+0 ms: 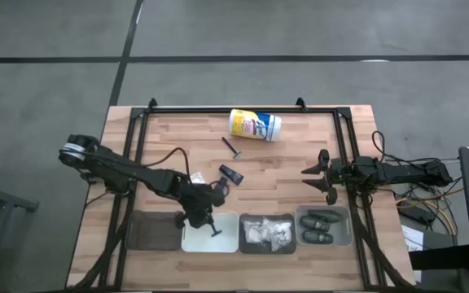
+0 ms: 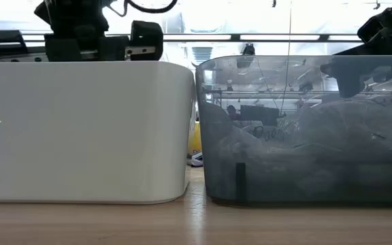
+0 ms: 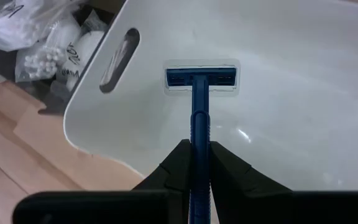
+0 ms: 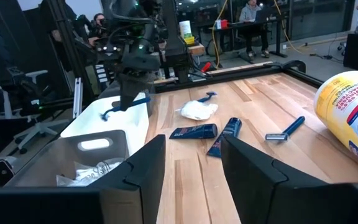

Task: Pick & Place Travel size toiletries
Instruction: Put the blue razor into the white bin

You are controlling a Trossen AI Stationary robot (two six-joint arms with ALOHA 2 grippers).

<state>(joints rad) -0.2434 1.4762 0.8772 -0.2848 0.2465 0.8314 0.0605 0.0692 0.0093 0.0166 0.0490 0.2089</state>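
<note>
From above, we see our left gripper [image 1: 204,218] over the white bin [image 1: 210,242], pinching a razor [image 1: 215,231] whose head points down into it; our right gripper [image 1: 322,177] hangs open above the table [image 1: 283,163], near the bin of pods [image 1: 324,227]. A second razor [image 1: 233,147], tubes [image 1: 231,174], a packet [image 1: 195,177] and a canister [image 1: 255,124] lie on the wood. At table height, we face the white bin [image 2: 87,129] and a grey bin [image 2: 305,129]. Our left wrist shows fingers [image 3: 166,177] pressed on the blue razor [image 3: 199,106], its head just over the bin floor [image 3: 303,112]. Our right wrist shows spread fingers [image 4: 148,165], with tubes [image 4: 194,131], packet [image 4: 197,110] and razor [image 4: 286,130] beyond.
</note>
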